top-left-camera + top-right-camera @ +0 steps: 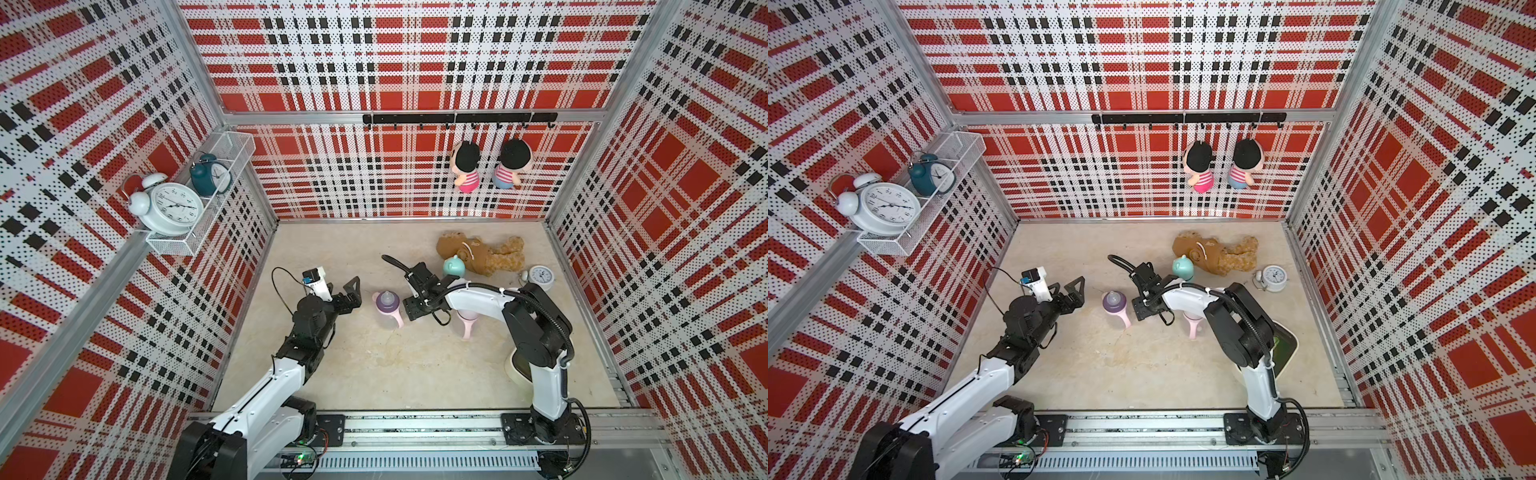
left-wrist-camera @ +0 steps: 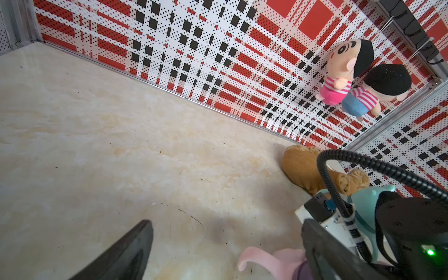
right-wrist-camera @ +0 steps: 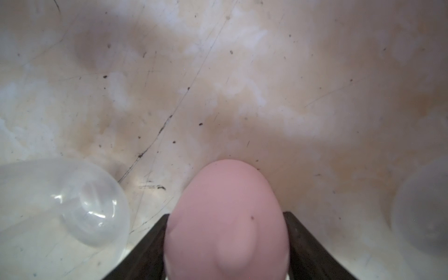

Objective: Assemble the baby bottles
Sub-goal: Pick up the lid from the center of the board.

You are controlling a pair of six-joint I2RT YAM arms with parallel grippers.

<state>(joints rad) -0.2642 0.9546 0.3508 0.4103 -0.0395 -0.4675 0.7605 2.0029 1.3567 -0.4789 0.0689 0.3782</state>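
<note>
In the right hand [image 3: 226, 214], a pink cap [image 3: 228, 194] (seemingly pinched); left hand [image 1: 356, 293] spread wide.

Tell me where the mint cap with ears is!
In both top views the mint cap sits near the back, on the robot's right side, next to the brown teddy bear and just beyond the right arm.

The right arm [image 1: 478, 297] hides most of a pink-handled bottle [image 1: 467, 326].
</note>
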